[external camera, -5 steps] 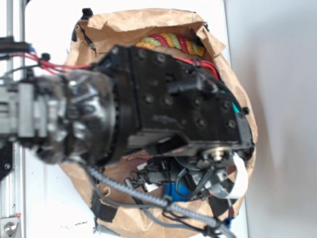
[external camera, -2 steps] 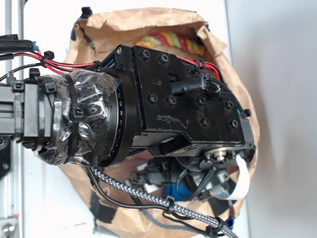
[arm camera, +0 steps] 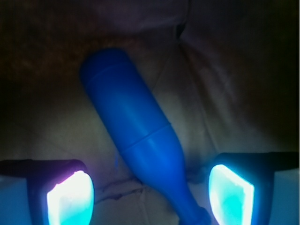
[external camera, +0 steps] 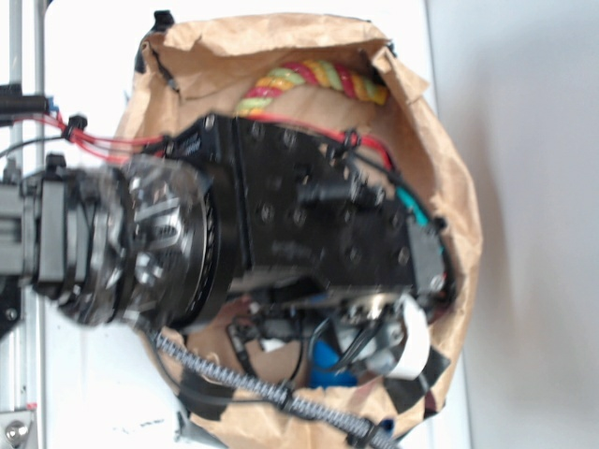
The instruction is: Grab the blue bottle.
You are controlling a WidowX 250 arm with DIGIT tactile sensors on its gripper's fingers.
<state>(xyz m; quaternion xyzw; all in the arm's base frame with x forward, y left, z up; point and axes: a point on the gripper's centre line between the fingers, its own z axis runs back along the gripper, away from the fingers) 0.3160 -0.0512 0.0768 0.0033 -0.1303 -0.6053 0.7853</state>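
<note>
The blue bottle (arm camera: 136, 136) lies on its side on crumpled pale paper in the wrist view, its body toward the upper left and its narrow neck toward the bottom right. My gripper (arm camera: 151, 197) is open, one glowing fingertip on each side of the bottle's neck end, with a gap on both sides. In the exterior view a patch of blue (external camera: 328, 357) shows under the black arm (external camera: 318, 220), which is reaching down into the brown paper bag (external camera: 281, 51). The gripper itself is hidden there by the arm.
A red-yellow-green twisted rope toy (external camera: 309, 77) lies at the back of the bag. Black cables and a braided grey cable (external camera: 253, 383) hang at the bag's front. The bag walls close in on all sides. A metal rail (external camera: 19, 374) stands at the left.
The arm has shifted left and lower into the bag. More of the rope toy shows behind it now.
</note>
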